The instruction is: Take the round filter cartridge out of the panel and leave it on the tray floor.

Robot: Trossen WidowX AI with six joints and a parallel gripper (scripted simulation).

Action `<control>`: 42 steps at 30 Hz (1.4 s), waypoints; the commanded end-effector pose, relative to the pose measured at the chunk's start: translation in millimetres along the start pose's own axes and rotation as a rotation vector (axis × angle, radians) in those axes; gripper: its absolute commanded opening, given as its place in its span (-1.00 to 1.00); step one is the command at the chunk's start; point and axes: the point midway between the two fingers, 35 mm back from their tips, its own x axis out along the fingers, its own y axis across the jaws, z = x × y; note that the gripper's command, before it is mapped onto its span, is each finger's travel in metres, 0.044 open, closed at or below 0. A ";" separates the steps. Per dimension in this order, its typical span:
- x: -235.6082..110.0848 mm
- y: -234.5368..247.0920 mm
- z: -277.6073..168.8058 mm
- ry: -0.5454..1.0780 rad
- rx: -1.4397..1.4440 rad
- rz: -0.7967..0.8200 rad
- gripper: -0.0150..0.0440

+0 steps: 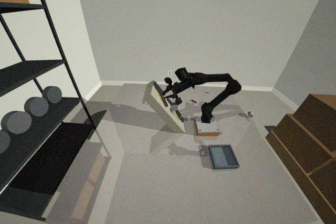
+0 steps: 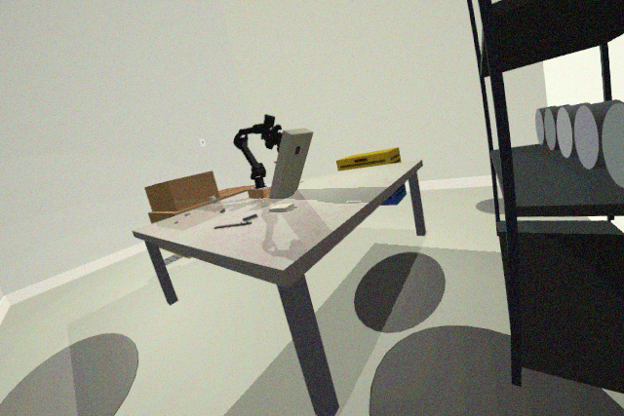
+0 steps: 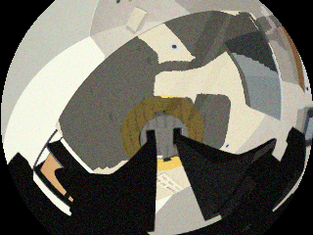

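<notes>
The cream service panel (image 1: 157,102) (image 2: 292,165) (image 3: 196,74) stands tilted on the table. The round grey filter cartridge (image 3: 163,124) sits in it inside a yellow ring (image 3: 133,125), shown in the wrist view. My gripper (image 1: 164,95) (image 3: 166,141) is right at the cartridge's face, its fingers a narrow gap apart, with the tips at the two slots. I cannot tell how deep the tips reach. Nothing is clamped between the fingers. The blue-grey tray (image 1: 222,156) lies empty on the table in front of the arm's base.
The arm's base stands on a wooden block (image 1: 207,129) beside the panel. A small grey ball (image 1: 250,114) and loose tools (image 2: 231,225) lie on the table. A yellow box (image 2: 368,158) is at the far edge. Brown crates (image 1: 306,135) and dark shelving (image 1: 32,86) flank the table.
</notes>
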 end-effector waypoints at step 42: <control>6.3 0.7 -0.1 -0.001 0.002 0.001 -0.19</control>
